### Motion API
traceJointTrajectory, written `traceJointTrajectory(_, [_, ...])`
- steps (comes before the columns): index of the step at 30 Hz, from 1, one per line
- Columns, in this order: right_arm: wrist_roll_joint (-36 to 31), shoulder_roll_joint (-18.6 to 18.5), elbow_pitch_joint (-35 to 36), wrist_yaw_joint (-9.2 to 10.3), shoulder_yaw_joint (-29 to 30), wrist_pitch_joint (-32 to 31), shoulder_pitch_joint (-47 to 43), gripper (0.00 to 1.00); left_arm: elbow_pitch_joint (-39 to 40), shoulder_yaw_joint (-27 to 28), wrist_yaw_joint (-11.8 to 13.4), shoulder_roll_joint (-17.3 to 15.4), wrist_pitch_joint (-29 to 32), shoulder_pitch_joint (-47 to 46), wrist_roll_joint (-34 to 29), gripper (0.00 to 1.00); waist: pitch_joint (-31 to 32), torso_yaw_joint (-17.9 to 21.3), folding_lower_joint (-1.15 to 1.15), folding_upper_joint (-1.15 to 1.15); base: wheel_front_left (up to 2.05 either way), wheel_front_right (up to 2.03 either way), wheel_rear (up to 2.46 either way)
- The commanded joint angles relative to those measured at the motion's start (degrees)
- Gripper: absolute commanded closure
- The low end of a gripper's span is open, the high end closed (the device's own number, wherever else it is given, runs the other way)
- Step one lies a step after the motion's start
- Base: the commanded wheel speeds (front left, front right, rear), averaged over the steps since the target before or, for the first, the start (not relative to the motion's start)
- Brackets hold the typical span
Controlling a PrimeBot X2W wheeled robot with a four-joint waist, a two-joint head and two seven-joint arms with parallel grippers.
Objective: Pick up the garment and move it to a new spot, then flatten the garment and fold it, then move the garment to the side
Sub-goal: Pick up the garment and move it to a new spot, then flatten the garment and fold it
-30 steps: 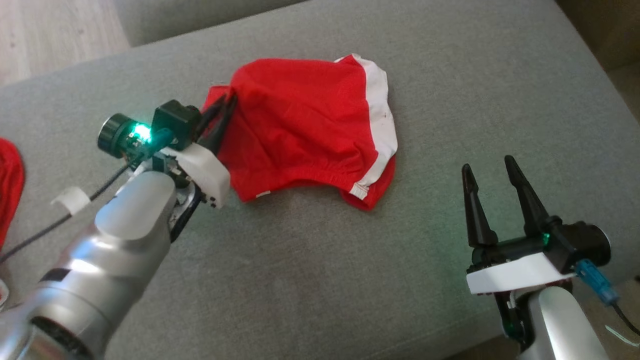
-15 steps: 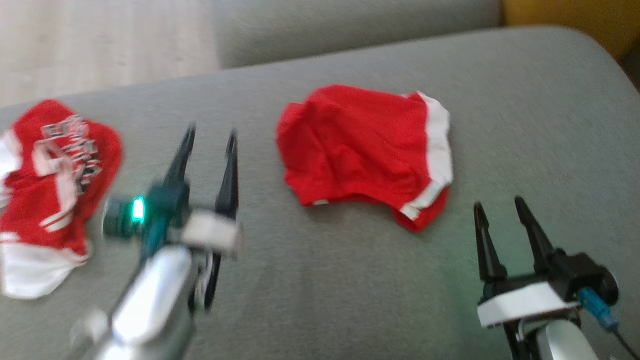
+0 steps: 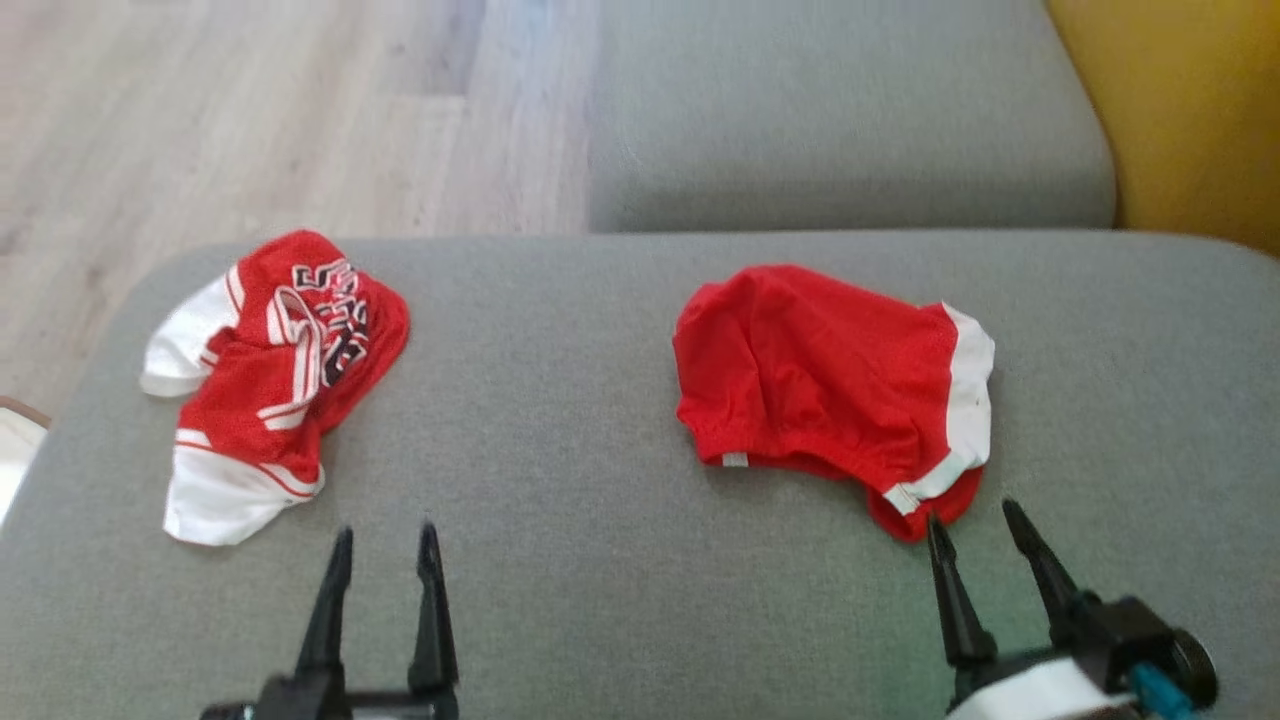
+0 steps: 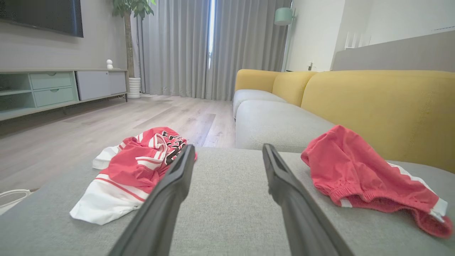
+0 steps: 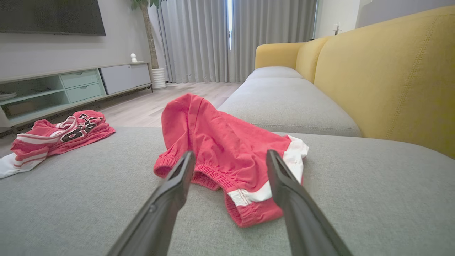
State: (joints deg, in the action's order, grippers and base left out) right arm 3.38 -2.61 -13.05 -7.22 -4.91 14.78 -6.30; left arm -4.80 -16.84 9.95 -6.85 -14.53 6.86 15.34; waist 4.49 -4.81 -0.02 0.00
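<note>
The garment, red shorts [image 3: 830, 390] with a white side stripe, lies crumpled and loose on the grey sofa seat [image 3: 560, 580]. In the left wrist view the red shorts [image 4: 355, 170] lie to the right of my fingers. My left gripper [image 3: 386, 532] is open and holds nothing, high above the seat's front, well left of the shorts; it is seen open too from its own wrist [image 4: 229, 147]. My right gripper [image 3: 973, 517] is open, its tips just short of the shorts' near corner. From the right wrist, the right gripper [image 5: 230, 153] frames the red shorts [image 5: 220, 142].
A second crumpled piece, a red and white jersey [image 3: 270, 370], lies on the seat's left part. Behind lie another grey seat cushion [image 3: 840, 120], a yellow backrest [image 3: 1190, 110] at the right, and wooden floor [image 3: 250, 110] beyond the seat's far left edge.
My left gripper let go of the shorts, opened and drew back toward the seat's front. The camera swung, bringing the jersey and floor into view. The right gripper stayed open.
</note>
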Motion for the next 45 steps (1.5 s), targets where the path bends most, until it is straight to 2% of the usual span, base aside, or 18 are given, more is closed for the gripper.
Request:
traceJointTrajectory(1, [-0.4, -0.3, 2.1, -0.26, -1.2, 0.2, 1.2, 0.0, 2.8, 2.6, -0.5, 0.6, -0.5, -1.5, -1.2, 0.0, 1.5, -1.3, 0.02, 0.0, 0.0, 0.0, 0.0])
traceJointTrajectory(7, [-0.1, -0.3, 2.7, -0.26, -1.3, 0.2, -1.6, 0.0, 4.3, 4.4, -2.4, 2.9, -0.5, 4.7, -5.4, 0.0, 3.0, -1.9, 0.02, 0.0, 0.0, 0.0, 0.0])
traceJointTrajectory(19, [1.4, -0.3, 2.3, -0.26, -0.7, 0.2, -2.8, 0.0, 3.8, 5.5, -4.4, 3.8, -0.5, 5.5, -8.4, 0.0, 3.8, -2.3, 0.02, 0.0, 0.0, 0.0, 0.0])
traceJointTrajectory(45, [2.7, -0.3, 1.6, -0.26, 0.7, 0.2, -2.9, 0.0, 1.3, 4.9, -3.4, 4.0, -0.5, 5.7, -7.4, 0.0, 3.0, -0.7, 0.02, 0.0, 0.0, 0.0, 0.0])
